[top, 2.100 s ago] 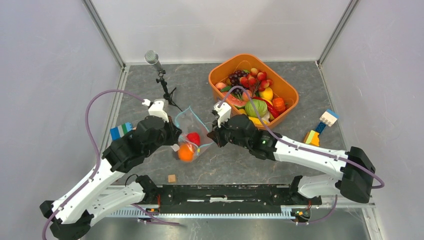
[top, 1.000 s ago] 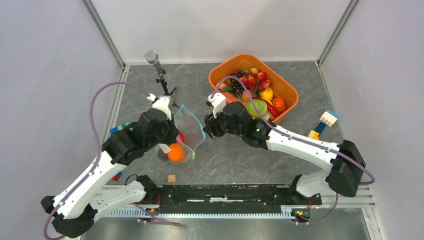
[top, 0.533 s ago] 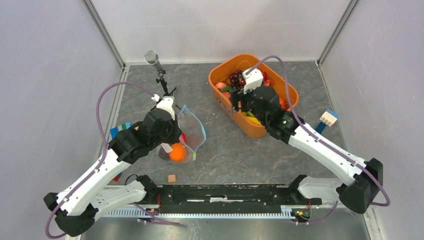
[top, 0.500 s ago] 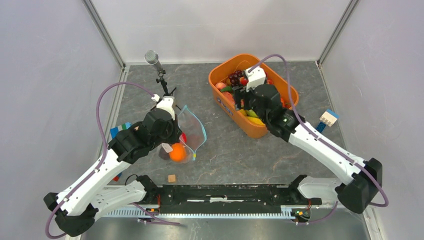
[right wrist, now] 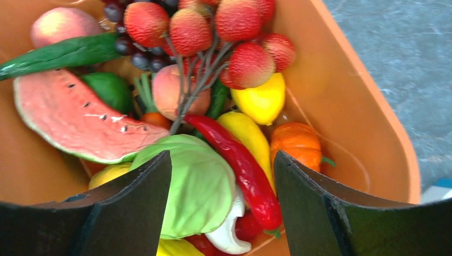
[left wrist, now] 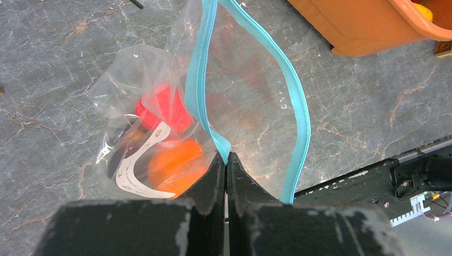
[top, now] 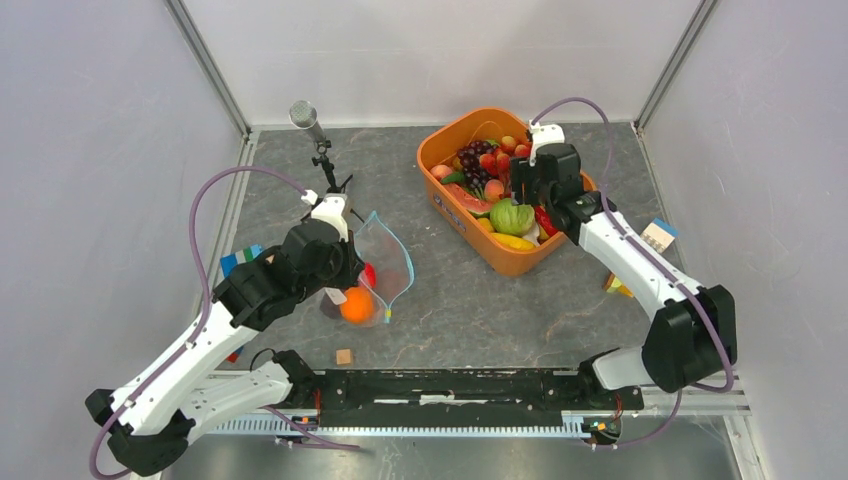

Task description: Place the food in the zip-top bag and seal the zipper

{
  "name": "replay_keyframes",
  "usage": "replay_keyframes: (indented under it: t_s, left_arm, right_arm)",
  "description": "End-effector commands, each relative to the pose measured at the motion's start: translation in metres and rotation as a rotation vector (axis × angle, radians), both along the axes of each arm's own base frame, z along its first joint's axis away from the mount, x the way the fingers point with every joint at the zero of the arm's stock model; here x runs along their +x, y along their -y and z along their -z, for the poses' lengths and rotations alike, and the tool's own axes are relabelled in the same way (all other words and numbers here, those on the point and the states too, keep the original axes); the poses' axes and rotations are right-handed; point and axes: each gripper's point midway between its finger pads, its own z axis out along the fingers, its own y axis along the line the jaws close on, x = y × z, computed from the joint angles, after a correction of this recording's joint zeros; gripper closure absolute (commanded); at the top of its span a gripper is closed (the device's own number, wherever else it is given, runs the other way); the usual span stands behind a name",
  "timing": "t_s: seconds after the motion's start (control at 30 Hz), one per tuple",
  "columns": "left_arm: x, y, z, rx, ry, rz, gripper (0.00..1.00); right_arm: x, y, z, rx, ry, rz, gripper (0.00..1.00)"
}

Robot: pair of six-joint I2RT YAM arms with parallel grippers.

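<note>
Three pieces, an orange (left wrist: 176, 165), a red and a dark one, are lying in the bag (left wrist: 250, 90) on the table near the arm bases. The left gripper (left wrist: 226, 160) is pinching the zipper (left wrist: 298, 112) tight, holding the mouth agape. Farther back, the right gripper (right wrist: 221, 160) is hovering over the bin (right wrist: 346, 122), jaws spread and empty, above a cabbage (right wrist: 197, 197) and a chilli (right wrist: 242, 165). Filling is seemingly under way. The next move is calling for a drop onto one piece, a firm close, then a carry to the mouth.
</note>
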Motion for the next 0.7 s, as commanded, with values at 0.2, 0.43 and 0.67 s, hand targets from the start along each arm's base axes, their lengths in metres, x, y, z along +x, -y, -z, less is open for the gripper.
replay_keyframes:
  t_s: [0.2,0.43,0.67]
  left_arm:
    - [0.007,0.007,-0.009,-0.053,0.031,-0.011,0.98]
    - [0.006,0.007,-0.007,-0.050,0.027,-0.008,0.98]
    - [0.006,0.006,-0.008,-0.043,0.031,-0.002,0.98]
  right_arm:
    - [0.036,-0.085,-0.033,0.186,0.073,-0.356,0.30]
    - [0.109,-0.119,-0.051,0.026,0.094,-0.429,0.28]
    - [0.158,-0.124,-0.016,-0.204,-0.019,-0.513,0.15]
